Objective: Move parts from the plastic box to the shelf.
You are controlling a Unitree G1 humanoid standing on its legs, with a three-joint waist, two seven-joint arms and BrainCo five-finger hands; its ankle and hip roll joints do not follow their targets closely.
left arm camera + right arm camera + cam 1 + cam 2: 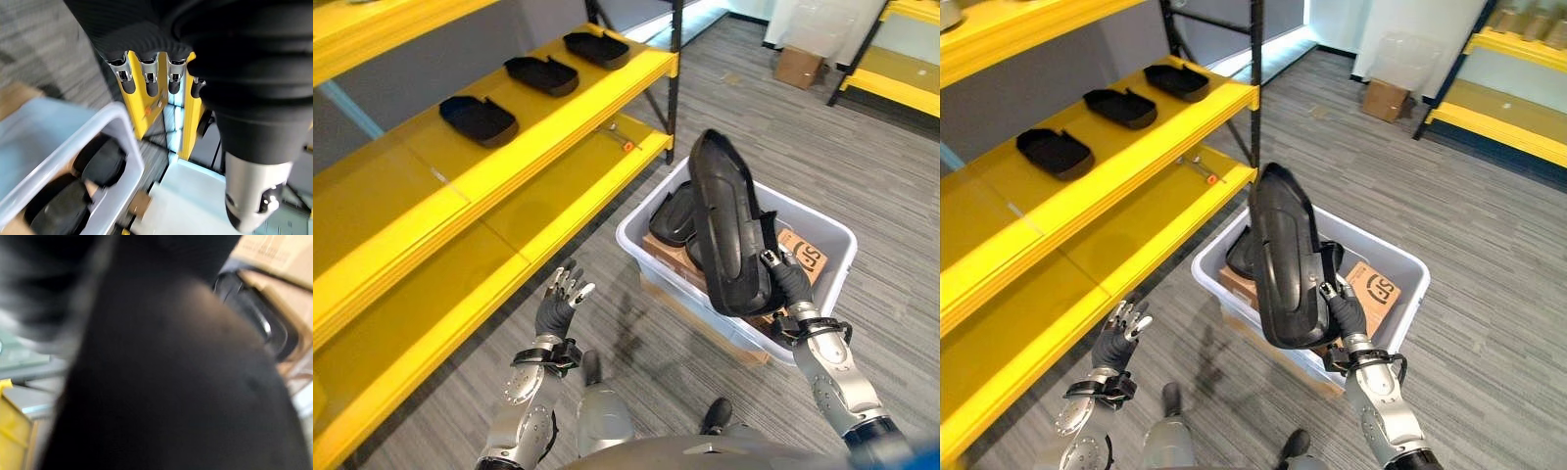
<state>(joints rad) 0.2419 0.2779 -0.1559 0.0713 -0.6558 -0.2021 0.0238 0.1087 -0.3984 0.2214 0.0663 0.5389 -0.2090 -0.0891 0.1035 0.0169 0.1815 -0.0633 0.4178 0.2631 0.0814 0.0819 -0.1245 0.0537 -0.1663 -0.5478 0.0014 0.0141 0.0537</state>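
My right hand (790, 282) is shut on the lower edge of a large black moulded part (724, 225), held upright above the pale plastic box (636, 235). In the right wrist view this black part (171, 382) sits right against the camera. More black parts (674, 215) lie in the box beside a cardboard carton (805, 258). Three black parts (478, 119) lie in a row on the yellow shelf (558, 137). My left hand (558, 302) is open, fingers straight, over the floor between the shelf's lower board and the box. The left wrist view shows its fingers (146, 81) and the box (124, 147).
The shelf's lower yellow board (548, 215) juts out close to the box's left corner. A black upright post (674, 88) stands at the shelf's end. A cardboard box (800, 67) and another yellow rack (891, 83) stand at the back right on the grey floor.
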